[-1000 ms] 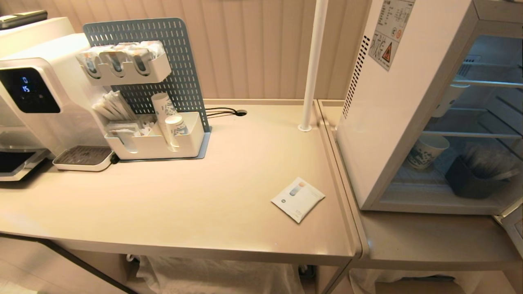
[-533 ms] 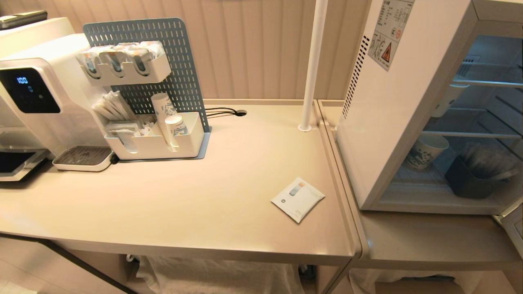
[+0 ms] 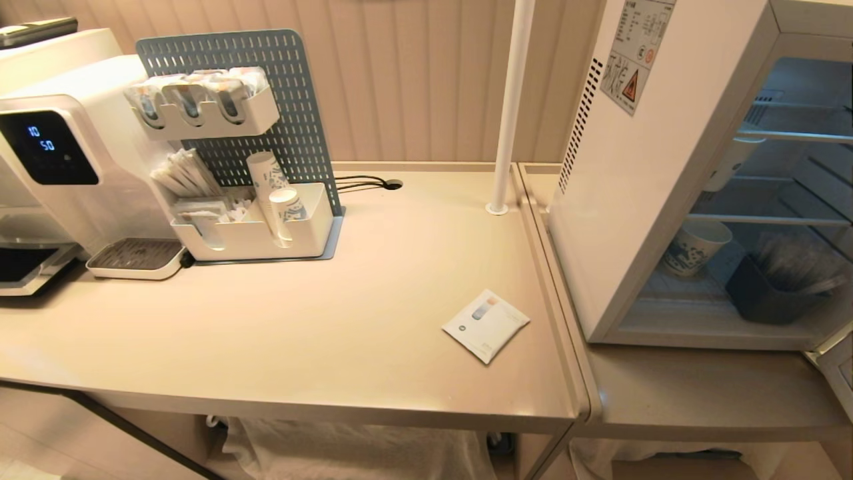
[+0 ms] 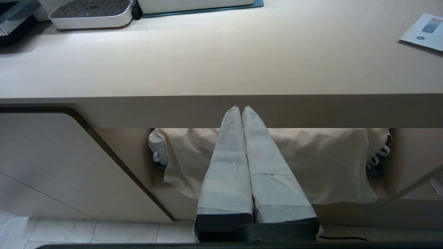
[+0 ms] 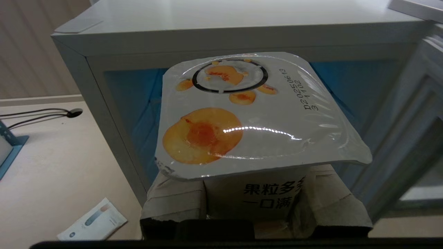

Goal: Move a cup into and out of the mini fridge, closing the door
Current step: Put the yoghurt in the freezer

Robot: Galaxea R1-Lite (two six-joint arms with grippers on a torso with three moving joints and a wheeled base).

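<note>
- You're mid-carry: the right gripper [image 5: 256, 204] has its jaws partly closed around the cup [image 5: 256, 114], foil lid up, held in front of the mini fridge [image 5: 221, 38].
- The door [image 3: 836, 363] stands open at the fridge's right; only its edge shows.
- Whether the cup is heading in or out can't be told; next, likely clear the frame, then shut the door.
- Your left gripper [image 4: 241, 110] hangs parked below the bench [image 4: 221, 69] edge, jaws pressed together, holding nothing.

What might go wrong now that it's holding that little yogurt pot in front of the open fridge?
The right tool pinches the white peach-lidded yogurt cup only low on its body, so it might tip or slip. Inside the white mini fridge, a printed paper cup and dark container crowd the bottom shelf, risking a knock.
</note>
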